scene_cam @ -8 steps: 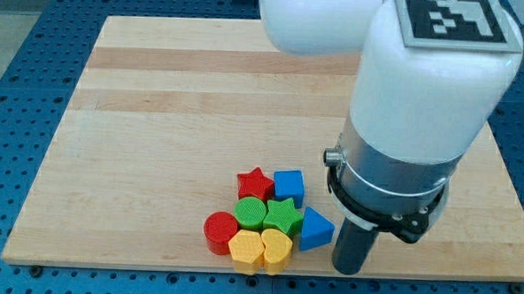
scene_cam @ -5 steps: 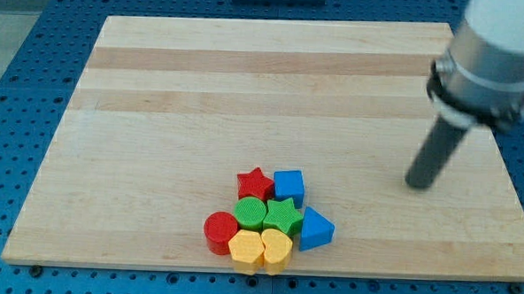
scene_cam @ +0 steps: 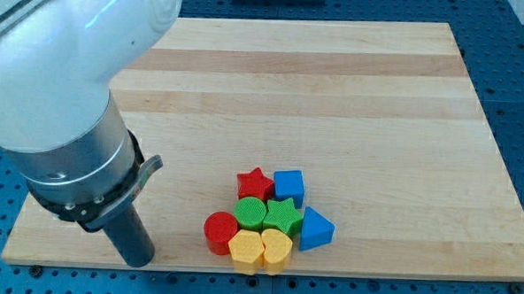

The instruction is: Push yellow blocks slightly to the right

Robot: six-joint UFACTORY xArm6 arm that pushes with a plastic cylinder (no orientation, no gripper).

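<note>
Two yellow blocks sit side by side at the bottom of a cluster near the board's bottom edge: a yellow hexagon (scene_cam: 245, 248) and a yellow heart (scene_cam: 276, 248). They touch each other and the blocks above them. My tip (scene_cam: 139, 261) rests on the board at the view's lower left, to the left of the cluster and well apart from it. The red cylinder (scene_cam: 220, 230) lies between my tip and the yellow blocks.
Above the yellow blocks are a green cylinder (scene_cam: 251, 212), a green star (scene_cam: 282, 214), a red star (scene_cam: 255, 183) and a blue cube (scene_cam: 289, 184). A blue triangle (scene_cam: 316, 229) sits right of the yellow heart. The wooden board (scene_cam: 335, 97) lies on a blue perforated table.
My arm swung from the bottom right, up to the right edge, then across to the lower left of the board. No block has moved.
</note>
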